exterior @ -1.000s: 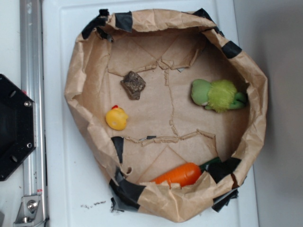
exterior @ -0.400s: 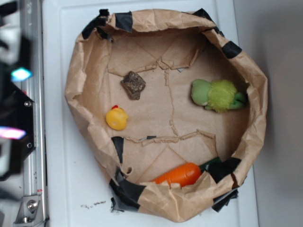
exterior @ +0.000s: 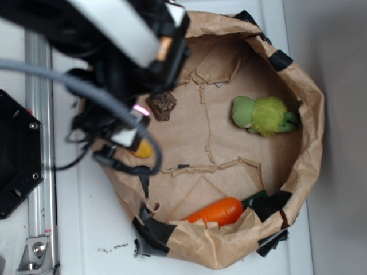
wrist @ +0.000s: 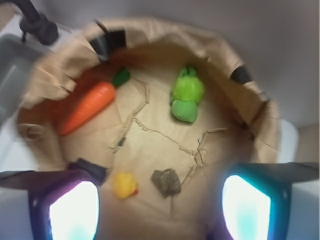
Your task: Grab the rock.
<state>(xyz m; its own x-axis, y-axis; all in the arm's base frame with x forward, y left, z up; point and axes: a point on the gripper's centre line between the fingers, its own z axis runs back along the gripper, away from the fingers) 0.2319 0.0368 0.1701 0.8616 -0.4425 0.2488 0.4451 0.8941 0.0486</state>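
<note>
The robot's gripper (wrist: 160,210) shows in the wrist view as two glowing finger pads at the bottom corners, spread wide apart with nothing between them. From above, the arm is a blurred dark and white mass with trailing cables over the upper left of a crumpled brown paper basin (exterior: 309,114), so its height cannot be judged well. The rock (exterior: 162,105), a small dark brown angular chunk, lies on the paper floor just beside the arm's edge; in the wrist view it sits low and near centre, between the two pads but ahead of them. A yellow duck (wrist: 125,185) lies just beside the rock, mostly hidden under the arm from above. A fuzzy green plush toy (exterior: 262,116) and an orange carrot (exterior: 218,211) rest well apart from it. To do this step well, the jaws should probably centre over the rock, come straight down, and close across its narrower faces, keeping clear of the duck and paper wall.
</note>
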